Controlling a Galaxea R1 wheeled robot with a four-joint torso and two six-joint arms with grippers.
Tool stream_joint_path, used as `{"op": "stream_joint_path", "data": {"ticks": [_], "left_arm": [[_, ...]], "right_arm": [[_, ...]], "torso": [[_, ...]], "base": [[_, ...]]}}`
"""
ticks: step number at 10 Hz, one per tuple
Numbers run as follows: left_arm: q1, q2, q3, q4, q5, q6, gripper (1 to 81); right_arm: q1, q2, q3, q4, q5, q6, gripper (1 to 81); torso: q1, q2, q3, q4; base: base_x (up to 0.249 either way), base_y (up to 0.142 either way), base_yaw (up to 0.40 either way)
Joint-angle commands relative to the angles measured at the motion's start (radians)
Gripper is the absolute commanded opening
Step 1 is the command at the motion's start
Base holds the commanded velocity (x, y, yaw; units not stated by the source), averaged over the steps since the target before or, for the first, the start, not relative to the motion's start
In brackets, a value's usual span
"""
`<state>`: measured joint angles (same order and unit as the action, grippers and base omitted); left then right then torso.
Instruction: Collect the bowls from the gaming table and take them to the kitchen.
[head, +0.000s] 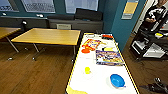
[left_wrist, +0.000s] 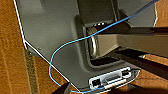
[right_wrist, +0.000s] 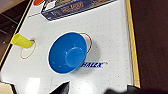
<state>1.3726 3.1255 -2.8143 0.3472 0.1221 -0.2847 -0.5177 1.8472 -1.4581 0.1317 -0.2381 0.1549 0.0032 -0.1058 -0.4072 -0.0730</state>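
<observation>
Bowls, one blue (head: 117, 80) and one yellow (head: 87, 70), sit on the white top of the gaming table (head: 100, 82), which has yellow trim along its edges. The table's long axis runs away from the robot toward a teal wall (head: 117, 22). The blue bowl stands upright near the close end, toward the right edge, its open mouth facing up. From the right wrist camera it shows large, beside a red circle mark and blue lettering printed on the surface. The yellow bowl is to its left, well apart, near the table's left edge; in the right wrist view it looks more like a small tumbler, on another red ring. Farther along the top lie a colourful game box (head: 109, 57), a second bright box (head: 91, 44) and some orange pieces (head: 85, 50). Wooden tables (head: 47, 36) stand to the left on a wooden floor. A person (head: 156, 15) stands at the far right beside a dark cart (head: 147, 47). I cannot tell whether either pincer is wide or narrow. The left wrist camera looks at a grey robot panel (left_wrist: 55, 37) crossed by a blue cable (left_wrist: 75, 41).
</observation>
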Motion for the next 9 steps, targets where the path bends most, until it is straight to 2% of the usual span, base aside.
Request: {"op": "stream_joint_path", "data": {"ticks": [1, 2, 5, 9], "left_arm": [[-0.03, 0.01, 0.002, -0.01, 0.065, 0.001, 81.1], [-0.033, 0.01, 0.002, -0.01, 0.065, 0.001, 81.1], [-0.04, 0.018, 0.002, -0.008, 0.065, 0.002, 81.1], [-0.042, 0.016, 0.002, -0.008, 0.065, 0.002, 81.1]], "right_arm": [[0.158, -0.009, -0.123, 0.026, -0.105, 0.047, 81.1], [0.155, 0.014, -0.195, 0.025, -0.109, 0.101, 81.1], [0.159, 0.071, -0.303, 0.026, -0.112, 0.183, 81.1], [0.217, 0.178, -0.31, 0.022, -0.112, 0.189, 81.1]], "torso": [[0.0, 0.0, 0.0, 0.0], [0.0, 0.0, 0.0, 0.0], [0.001, 0.0, -0.001, 0.0], [0.001, 0.001, -0.001, 0.0]], "base": [[0.0, 0.0, 0.0], [0.0, 0.0, 0.0], [0.0, 0.0, 0.0], [0.0, 0.0, 0.0]]}}
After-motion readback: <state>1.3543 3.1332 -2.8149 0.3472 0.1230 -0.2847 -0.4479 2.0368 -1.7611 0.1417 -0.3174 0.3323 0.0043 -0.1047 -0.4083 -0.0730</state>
